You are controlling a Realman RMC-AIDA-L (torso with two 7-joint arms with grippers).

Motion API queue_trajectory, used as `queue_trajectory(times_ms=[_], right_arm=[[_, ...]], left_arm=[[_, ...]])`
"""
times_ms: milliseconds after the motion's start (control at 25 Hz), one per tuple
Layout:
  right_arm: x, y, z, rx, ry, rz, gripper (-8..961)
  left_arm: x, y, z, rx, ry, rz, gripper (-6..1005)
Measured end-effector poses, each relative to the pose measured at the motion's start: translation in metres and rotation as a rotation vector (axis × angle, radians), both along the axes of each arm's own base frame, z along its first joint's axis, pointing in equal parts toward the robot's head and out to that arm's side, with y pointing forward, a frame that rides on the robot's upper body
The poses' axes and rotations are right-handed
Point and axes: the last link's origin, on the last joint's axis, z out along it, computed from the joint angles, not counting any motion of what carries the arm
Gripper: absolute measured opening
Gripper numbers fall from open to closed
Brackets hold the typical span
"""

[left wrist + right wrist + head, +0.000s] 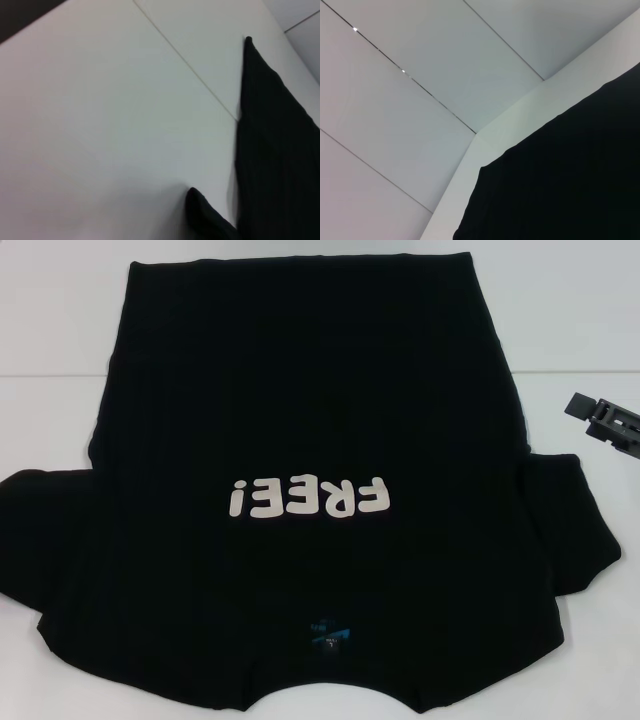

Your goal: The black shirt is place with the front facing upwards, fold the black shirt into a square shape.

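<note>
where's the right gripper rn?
In the head view the right gripper is at the right edge, over the white table, just past the black shirt and above its right sleeve, apart from the fabric.

Lab-like: bare white table (60,320), white wall panels (420,60).

Head view: black shirt (300,440) collar and hem both in frame; right gripper (606,420) showing partly, fingers unclear.

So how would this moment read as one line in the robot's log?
black shirt: flat, unfolded, print up, collar nearest robot | right gripper: beside shirt over table | left gripper: out of view
</note>
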Motion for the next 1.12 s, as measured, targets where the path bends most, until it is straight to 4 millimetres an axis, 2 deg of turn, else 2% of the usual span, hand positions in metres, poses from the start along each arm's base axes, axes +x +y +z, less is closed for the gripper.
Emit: queue_trajectory(times_ms=[160,320,360,560,720,880,1120], right_arm=[[0.0,-0.001,0.0,-0.002,0.001,0.001,823],[0.0,-0.001,0.0,-0.004,0.006,-0.002,822],[0.0,-0.001,0.0,-0.004,0.006,-0.002,821],[0.0,-0.001,0.0,-0.005,0.006,-0.002,819],[0.0,-0.001,-0.001,-0.004,0.005,-0.001,817],[0.001,-0.001,-0.001,-0.004,0.003,-0.004,815],[0.002,-0.002,-0.001,-0.005,0.001,-0.005,813]], left_arm=[[0.002,0.0,-0.001,-0.008,-0.005,-0.003,26],[0.014,0.003,-0.002,-0.02,-0.046,-0.047,26],[0.03,0.007,-0.002,-0.03,-0.108,-0.113,26],[0.063,0.019,-0.002,-0.065,-0.2,-0.218,25],[0.078,0.028,-0.026,-0.112,-0.24,-0.24,25],[0.083,0.04,-0.056,-0.152,-0.196,-0.235,25],[0.099,0.05,-0.083,-0.244,-0.156,-0.308,26]])
